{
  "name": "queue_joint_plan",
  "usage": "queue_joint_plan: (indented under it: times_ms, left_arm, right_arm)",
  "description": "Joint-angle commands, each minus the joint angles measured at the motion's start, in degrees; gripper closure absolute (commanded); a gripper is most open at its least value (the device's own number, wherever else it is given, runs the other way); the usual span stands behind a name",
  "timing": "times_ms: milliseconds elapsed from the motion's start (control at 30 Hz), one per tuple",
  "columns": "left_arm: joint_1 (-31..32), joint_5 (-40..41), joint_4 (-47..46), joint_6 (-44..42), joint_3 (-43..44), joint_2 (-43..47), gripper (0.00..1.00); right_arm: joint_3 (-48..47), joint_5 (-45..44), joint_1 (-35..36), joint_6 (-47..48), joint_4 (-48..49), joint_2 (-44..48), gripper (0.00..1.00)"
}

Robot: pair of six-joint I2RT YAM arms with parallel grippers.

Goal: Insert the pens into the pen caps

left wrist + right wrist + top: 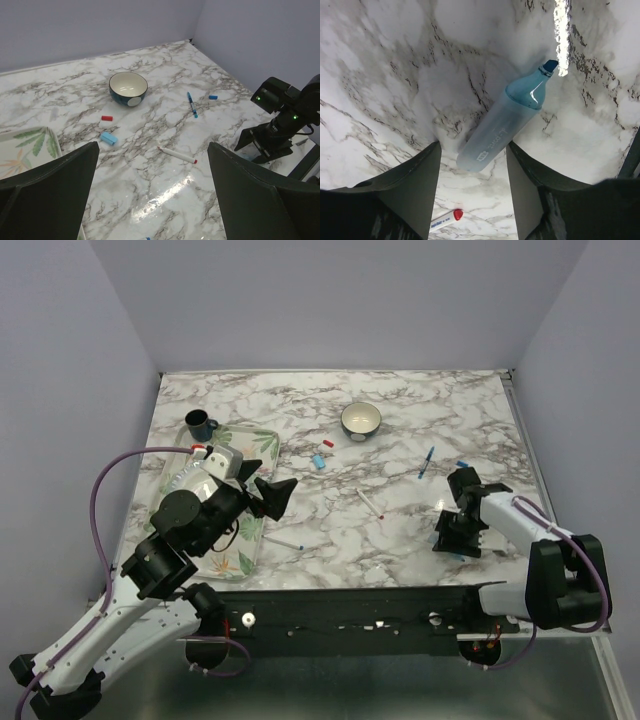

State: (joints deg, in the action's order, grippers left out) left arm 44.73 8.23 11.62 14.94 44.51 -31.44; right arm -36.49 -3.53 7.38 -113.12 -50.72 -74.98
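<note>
Pen-capping job, opening grasp: I have the right gripper down at the near right of the marble worktop. Its fingers are partly open and astride the pale blue marker. The marker lies flat between them with its dark tip bare, and a gap shows along one side, so I judge it is not yet clamped. The left gripper hangs above the edge of the leaf-print tray, its fingers spread as wide as they go and holding nothing. The step in hand, as I read it, is picking up the first pen. The next move calls for a square pinch on the marker's barrel and a clean lift. The marker's tip must then be lined up with the mouth of the light blue cap, which lies well apart towards the middle of the worktop, just beside the red cap. I expect the left arm will have to pick up that cap and hold it steady. By my count there are four pens: the marker, a dark blue pen, a white pen with a red tip and a white pen with a blue tip. There are three caps, the third being a blue cap near the dark blue pen. I can see no pen capped. One bowl, one mug, one white dish and the one tray complete the scene.
</note>
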Motion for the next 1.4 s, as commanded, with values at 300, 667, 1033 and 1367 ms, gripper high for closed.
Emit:
queue_joint_plan:
  times_ms: [300, 667, 1033, 1367]
  left_arm:
    - [-0.3, 0.6, -1.2, 0.0, 0.0, -0.8, 0.01]
    - [-0.3, 0.4, -1.1, -0.3, 0.0, -1.9, 0.01]
    - [-0.3, -0.2, -1.1, -0.9, -0.2, -3.4, 0.01]
    - [-0.3, -5.0, 6.7, 8.2, 10.7, -16.9, 0.16]
  right_arm:
    - [1.0, -7.2, -0.3, 0.8, 4.1, -2.7, 0.74]
    - [-3.8, -15.1, -0.3, 22.7, 4.7, 1.1, 0.99]
    - [0.6, -6.3, 9.3, 45.4, 20.7, 12.2, 0.99]
    - [2.3, 10.8, 27.6, 70.9, 44.3, 25.7, 0.99]
